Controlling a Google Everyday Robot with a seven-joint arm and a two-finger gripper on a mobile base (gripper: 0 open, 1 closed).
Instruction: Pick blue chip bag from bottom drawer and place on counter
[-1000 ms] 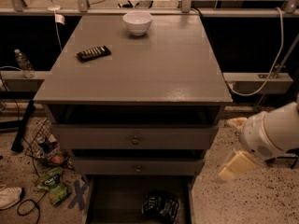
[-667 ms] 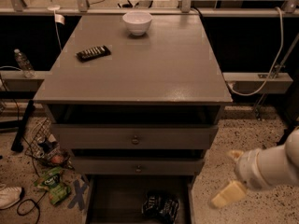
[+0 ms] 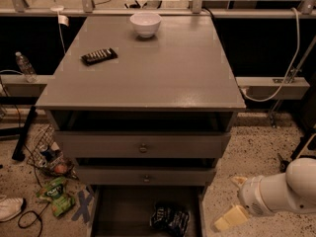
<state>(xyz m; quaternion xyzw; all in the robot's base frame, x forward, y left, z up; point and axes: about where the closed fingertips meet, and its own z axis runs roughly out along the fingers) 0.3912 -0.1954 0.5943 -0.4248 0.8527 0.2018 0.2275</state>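
Note:
The blue chip bag (image 3: 169, 217) is a dark crinkled bag lying in the open bottom drawer (image 3: 123, 211), towards its right side at the lower edge of the camera view. The counter (image 3: 163, 73) is the flat grey-brown top of the cabinet. My gripper (image 3: 233, 200) is on a white arm at the lower right, just outside the drawer's right wall and to the right of the bag. Its two pale yellow fingers (image 3: 229, 219) stand apart, and it holds nothing.
A white bowl (image 3: 145, 23) and a black remote (image 3: 99, 56) lie on the counter's far part. Two knobbed drawers (image 3: 143, 147) are shut above the bottom one. A green snack bag (image 3: 57, 195), wire basket (image 3: 49, 154), shoe (image 3: 10, 207) and cables litter the floor at left.
My arm has dropped from beside the cabinet's middle drawers to floor level next to the open bottom drawer. The bag and the counter items have not moved.

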